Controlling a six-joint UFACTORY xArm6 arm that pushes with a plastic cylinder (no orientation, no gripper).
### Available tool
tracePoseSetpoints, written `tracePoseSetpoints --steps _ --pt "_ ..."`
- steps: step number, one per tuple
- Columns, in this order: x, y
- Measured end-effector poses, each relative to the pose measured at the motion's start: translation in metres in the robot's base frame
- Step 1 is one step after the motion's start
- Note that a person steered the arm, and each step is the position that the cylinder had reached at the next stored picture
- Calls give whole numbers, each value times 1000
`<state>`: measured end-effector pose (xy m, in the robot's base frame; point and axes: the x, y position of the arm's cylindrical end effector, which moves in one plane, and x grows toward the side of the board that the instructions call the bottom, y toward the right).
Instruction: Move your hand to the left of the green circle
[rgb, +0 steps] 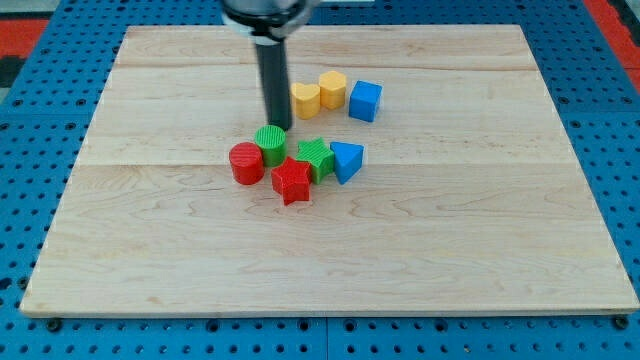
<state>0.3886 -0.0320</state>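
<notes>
The green circle (270, 144) is a round green cylinder near the middle of the wooden board (150, 230). My tip (277, 126) is at the end of the dark rod (272, 80), right at the circle's top edge, slightly to its right. A red cylinder (246, 164) touches the green circle on its lower left. A red star (292, 181) lies just below and to its right. A green star-like block (316, 158) and a blue triangle (346, 160) lie to its right.
A yellow heart (305, 99), a yellow hexagon-like block (333, 89) and a blue cube (365, 100) sit in a row above the cluster, right of the rod. A blue pegboard (40, 120) surrounds the board.
</notes>
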Motion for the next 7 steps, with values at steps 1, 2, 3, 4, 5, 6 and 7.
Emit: tracePoseSetpoints --steps 1,2,3,4,5,6,7 --pt "3 31" --pt "3 49" --pt "-10 65" --pt "-10 63" --pt "-17 40" --pt "-17 21" --pt "-17 4"
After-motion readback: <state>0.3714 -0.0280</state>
